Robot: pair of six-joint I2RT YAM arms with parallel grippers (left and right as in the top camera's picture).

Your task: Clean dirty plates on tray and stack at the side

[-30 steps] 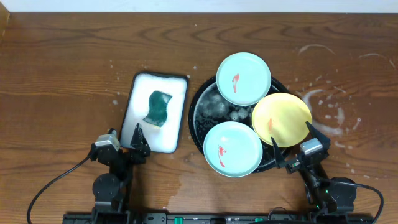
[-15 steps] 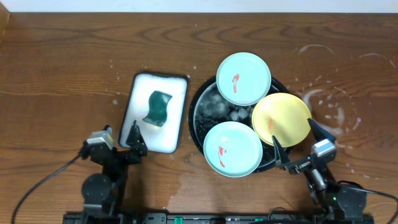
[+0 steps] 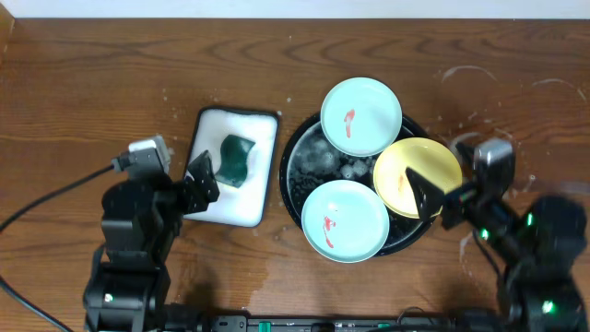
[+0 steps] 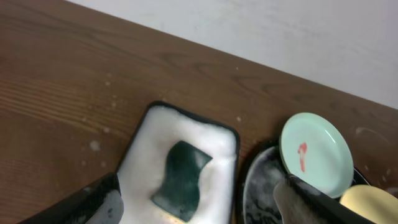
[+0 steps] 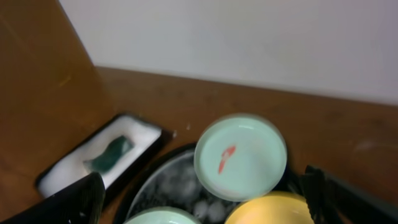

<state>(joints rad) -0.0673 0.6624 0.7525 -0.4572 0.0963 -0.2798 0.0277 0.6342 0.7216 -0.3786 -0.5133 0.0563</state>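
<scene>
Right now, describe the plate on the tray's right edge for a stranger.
Find the big round black tray mid-table. This plate sits at its right rim, one of three on it. It alone is yellow; its neighbours are mint-green.

Left gripper (image 3: 175, 175) hovers near left, right gripper (image 3: 454, 189) near right, both jaws spread wide.

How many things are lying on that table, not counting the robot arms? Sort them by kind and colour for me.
Mint-green plates: 2
Yellow plate: 1
Round black tray: 1
White rectangular tray: 1
Green sponge: 1
Total: 6
</scene>
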